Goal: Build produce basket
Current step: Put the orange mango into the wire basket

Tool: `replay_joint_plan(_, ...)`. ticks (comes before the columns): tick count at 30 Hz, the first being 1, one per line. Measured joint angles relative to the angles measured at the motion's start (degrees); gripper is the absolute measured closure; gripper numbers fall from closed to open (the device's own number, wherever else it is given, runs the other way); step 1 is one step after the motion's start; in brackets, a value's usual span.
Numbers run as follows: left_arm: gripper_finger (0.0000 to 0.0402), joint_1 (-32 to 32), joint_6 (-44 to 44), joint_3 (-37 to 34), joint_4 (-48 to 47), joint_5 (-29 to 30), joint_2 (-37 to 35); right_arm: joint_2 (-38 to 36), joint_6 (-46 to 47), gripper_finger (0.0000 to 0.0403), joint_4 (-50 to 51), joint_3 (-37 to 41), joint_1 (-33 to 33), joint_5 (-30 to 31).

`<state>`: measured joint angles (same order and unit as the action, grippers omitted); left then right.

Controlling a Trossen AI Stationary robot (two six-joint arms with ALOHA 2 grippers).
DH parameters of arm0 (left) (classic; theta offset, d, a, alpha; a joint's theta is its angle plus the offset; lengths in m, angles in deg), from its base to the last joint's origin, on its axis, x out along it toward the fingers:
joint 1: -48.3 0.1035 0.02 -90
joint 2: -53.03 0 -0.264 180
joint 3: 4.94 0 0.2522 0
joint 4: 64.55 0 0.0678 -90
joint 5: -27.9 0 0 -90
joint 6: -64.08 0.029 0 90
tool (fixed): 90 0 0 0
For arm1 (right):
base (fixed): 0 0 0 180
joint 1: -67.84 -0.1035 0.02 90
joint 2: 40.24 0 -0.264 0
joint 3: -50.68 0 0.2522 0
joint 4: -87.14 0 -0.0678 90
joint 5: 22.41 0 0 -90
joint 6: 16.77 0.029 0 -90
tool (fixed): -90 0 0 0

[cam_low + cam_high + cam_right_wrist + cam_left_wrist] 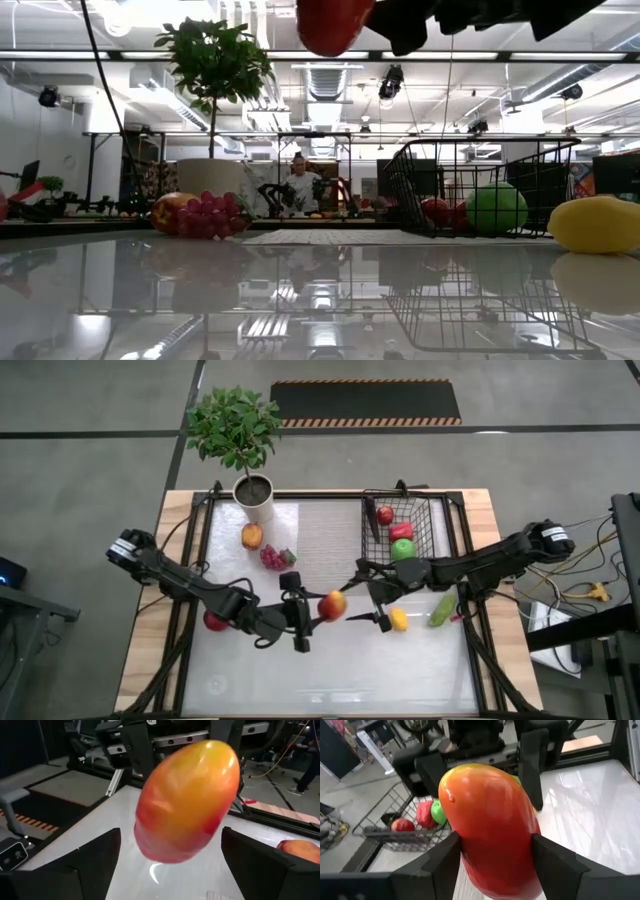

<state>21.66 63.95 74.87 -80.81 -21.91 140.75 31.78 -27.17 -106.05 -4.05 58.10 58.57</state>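
My left gripper (324, 608) is shut on a red-and-orange oval toy fruit (332, 604) held over the middle of the table. My right gripper (358, 598) faces it from the right, open. In the right wrist view its fingers (95, 862) stand on either side of the fruit (187, 800) without touching. The black wire basket (425, 510) sits at the far right on its base, holding a red apple (385, 515), a red pepper (401, 531) and a green apple (403, 548). A lemon (398, 619) and a cucumber (442, 610) lie on the table near the right arm. My left gripper pinches the oval fruit between its two fingers (442, 862), which sit on opposite sides of its lower half (520, 865). The fingers come in about level from the table's left. The fruit is lifted clear of the table, high in the low view (335, 25).
A potted plant (255, 495) stands at the far edge. An orange fruit (252, 536) and purple grapes (275, 557) lie in front of it. A red apple (215, 622) lies by the left arm. The near half of the white mat (330, 675) is bare.
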Motion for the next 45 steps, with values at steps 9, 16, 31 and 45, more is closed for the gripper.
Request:
replay_joint_plan(9, 0.0197, 1.2, 2.6, 0.0, 5.1, -0.2, 0.9, 0.9, 2.9, 0.0076, -1.0, 0.0, 0.0, -0.1)
replay_joint_plan(16, 0.0197, 2.6, 2.1, 0.0, 5.4, -0.8, 0.9, 0.9, 2.9, 0.0076, -1.9, 0.0, 0.1, 0.3)
replay_joint_plan(31, 0.016, 2.6, 3.5, 0.0, 6.6, -1.2, 0.9, 0.9, 2.8, 0.0153, -2.6, 0.0, 0.1, 0.4)
replay_joint_plan(45, 0.0111, 2.6, 10.0, 0.0, 6.2, -0.5, 0.3, 0.1, 4.0, 0.0164, -0.6, 0.0, 0.0, 2.8)
